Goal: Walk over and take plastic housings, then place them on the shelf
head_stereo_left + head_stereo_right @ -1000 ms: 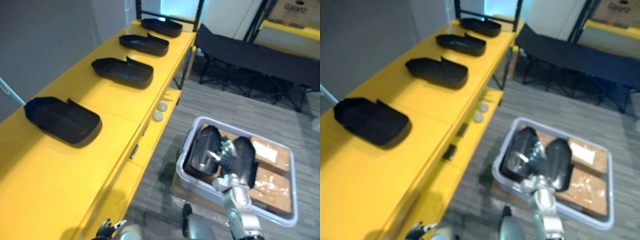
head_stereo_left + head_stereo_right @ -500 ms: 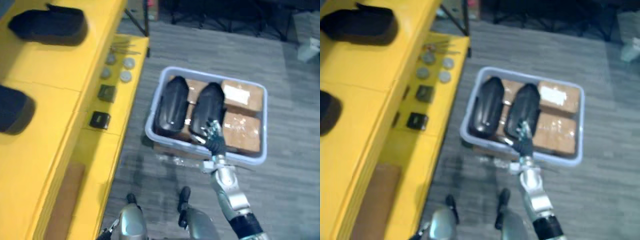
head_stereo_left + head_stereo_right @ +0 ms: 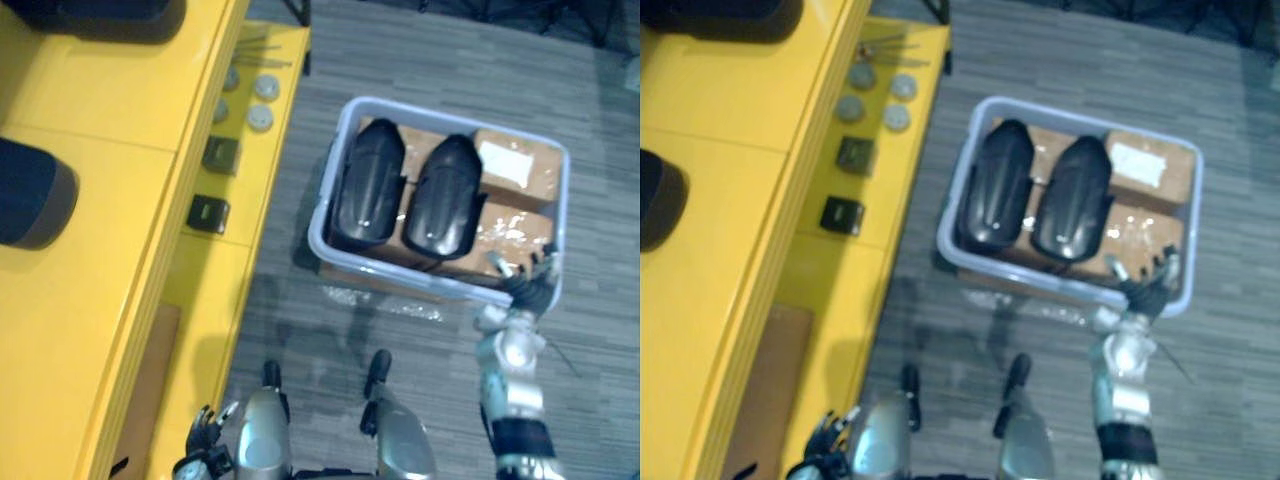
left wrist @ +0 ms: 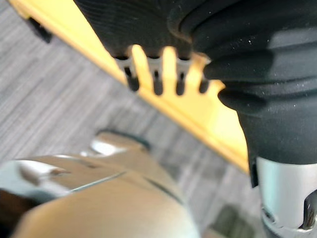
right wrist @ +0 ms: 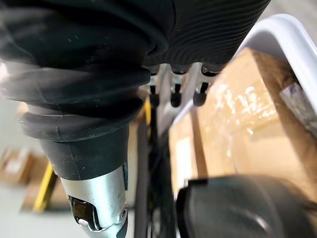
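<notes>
left eye view: right hand [image 3: 527, 288] hovers at the near corner of the tub [image 3: 330, 190], fingers spread, empty, drawing away from the housings. two black housings [image 3: 368, 185] lie side by side inside the tub, on boxes [image 3: 515, 165]. left hand [image 3: 203, 437] hangs loose, well clear of the tub.

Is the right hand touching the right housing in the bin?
Apart. Left eye view: the right hand is at the bin corner, cardboard showing between it and the housing.

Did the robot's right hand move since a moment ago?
Yes. The right hand slid rightward, off the right black shell, to the bin's near right corner.
</notes>
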You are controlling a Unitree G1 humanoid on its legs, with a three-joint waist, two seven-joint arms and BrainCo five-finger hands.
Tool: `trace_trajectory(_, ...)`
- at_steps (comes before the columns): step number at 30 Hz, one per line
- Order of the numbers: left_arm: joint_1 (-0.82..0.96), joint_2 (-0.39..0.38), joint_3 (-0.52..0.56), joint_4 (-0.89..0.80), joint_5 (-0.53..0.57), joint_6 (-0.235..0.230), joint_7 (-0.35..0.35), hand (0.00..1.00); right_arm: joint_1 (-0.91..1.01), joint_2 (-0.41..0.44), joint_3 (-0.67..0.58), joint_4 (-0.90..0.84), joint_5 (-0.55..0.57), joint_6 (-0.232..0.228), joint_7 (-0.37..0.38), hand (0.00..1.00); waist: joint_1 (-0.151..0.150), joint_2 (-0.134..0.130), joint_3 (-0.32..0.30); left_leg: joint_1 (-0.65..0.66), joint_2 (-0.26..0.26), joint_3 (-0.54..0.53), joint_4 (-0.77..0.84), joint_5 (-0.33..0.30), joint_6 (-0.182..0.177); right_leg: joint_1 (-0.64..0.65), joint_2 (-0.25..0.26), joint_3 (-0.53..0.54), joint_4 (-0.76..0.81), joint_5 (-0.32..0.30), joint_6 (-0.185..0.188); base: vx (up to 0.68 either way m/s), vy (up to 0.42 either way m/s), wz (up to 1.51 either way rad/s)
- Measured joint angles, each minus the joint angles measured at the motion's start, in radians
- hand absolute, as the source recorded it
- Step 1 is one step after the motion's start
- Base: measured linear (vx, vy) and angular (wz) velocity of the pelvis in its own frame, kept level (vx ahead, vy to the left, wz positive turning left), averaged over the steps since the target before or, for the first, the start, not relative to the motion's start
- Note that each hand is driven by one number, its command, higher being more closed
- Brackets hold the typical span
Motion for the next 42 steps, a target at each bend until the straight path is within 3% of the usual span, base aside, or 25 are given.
trace_trajectory(5,-0.033,0.003,-0.017,0.001,-0.010,0.005,0.020,0.00,-0.201,-0.166,-0.011,0.219,0.023,0.039,-0.064,0.00,0.030,0.029,0.017,-0.088,-0.007,-0.053,0.050,-0.003,0.005,-0.032,-0.001,-0.043,0.002,0.010,-0.002,-0.07,0.020,0.26)
trace_trajectory(11,-0.036,-0.031,-0.041,0.071,-0.020,0.031,0.015,0.00,-0.375,-0.340,-0.009,0.404,0.041,0.082,-0.156,0.00,0.056,0.108,0.059,-0.140,-0.029,-0.086,0.097,-0.012,0.020,-0.063,-0.026,-0.068,0.048,0.009,-0.001,-0.08,0.049,0.12)
trace_trajectory(14,-0.035,-0.031,-0.057,0.096,-0.031,0.041,-0.002,0.00,-0.433,-0.392,-0.007,0.494,0.042,0.128,-0.193,0.00,0.059,0.124,0.066,-0.175,-0.039,-0.098,0.120,-0.011,0.022,-0.091,-0.038,-0.074,0.075,0.006,0.001,-0.10,0.070,0.13)
trace_trajectory(17,-0.035,-0.031,-0.058,0.110,-0.051,0.041,-0.025,0.00,-0.466,-0.421,0.002,0.566,0.064,0.177,-0.189,0.00,0.061,0.126,0.066,-0.182,-0.049,-0.100,0.128,-0.008,0.027,-0.106,-0.054,-0.076,0.107,-0.011,0.007,-0.07,0.052,0.08)
trace_trajectory(20,-0.035,-0.035,-0.087,0.112,-0.052,0.039,-0.042,0.00,-0.499,-0.491,0.002,0.645,0.070,0.224,-0.153,0.00,0.062,0.157,0.078,-0.195,-0.070,-0.109,0.129,-0.001,0.039,-0.126,-0.083,-0.080,0.151,-0.027,0.016,-0.09,0.074,0.14)
trace_trajectory(24,-0.035,-0.039,-0.106,0.133,-0.052,0.037,-0.062,0.00,-0.511,-0.507,0.001,0.722,0.080,0.259,-0.107,0.00,0.060,0.179,0.079,-0.218,-0.085,-0.119,0.132,0.005,0.046,-0.157,-0.104,-0.085,0.184,-0.036,0.019,-0.05,0.046,0.11)
trace_trajectory(29,-0.035,-0.039,-0.126,0.148,-0.069,0.031,-0.072,0.00,-0.558,-0.565,0.003,0.791,0.073,0.280,-0.055,0.00,0.082,0.188,0.078,-0.263,-0.091,-0.125,0.162,0.006,0.047,-0.204,-0.117,-0.089,0.225,-0.047,0.015,-0.03,0.038,0.05)
trace_trajectory(34,-0.036,-0.045,-0.148,0.175,-0.096,0.032,-0.084,0.00,-0.593,-0.607,0.044,0.845,0.025,0.279,-0.064,0.00,0.094,0.208,0.064,-0.328,-0.106,-0.148,0.201,0.005,0.053,-0.259,-0.138,-0.102,0.285,-0.068,0.016,-0.05,0.038,0.14)
trace_trajectory(36,-0.039,-0.047,-0.157,0.184,-0.096,0.036,-0.093,0.00,-0.597,-0.629,0.054,0.857,0.009,0.277,-0.070,0.00,0.114,0.213,0.061,-0.353,-0.105,-0.149,0.215,0.005,0.054,-0.284,-0.141,-0.102,0.300,-0.071,0.013,-0.06,0.019,0.01)
trace_trajectory(42,-0.041,-0.070,-0.166,0.203,-0.098,0.035,-0.112,0.00,-0.609,-0.640,0.086,0.848,-0.033,0.263,-0.185,0.00,0.143,0.249,0.036,-0.397,-0.103,-0.155,0.243,-0.001,0.057,-0.316,-0.141,-0.105,0.316,-0.078,0.004,-0.06,0.013,0.01)
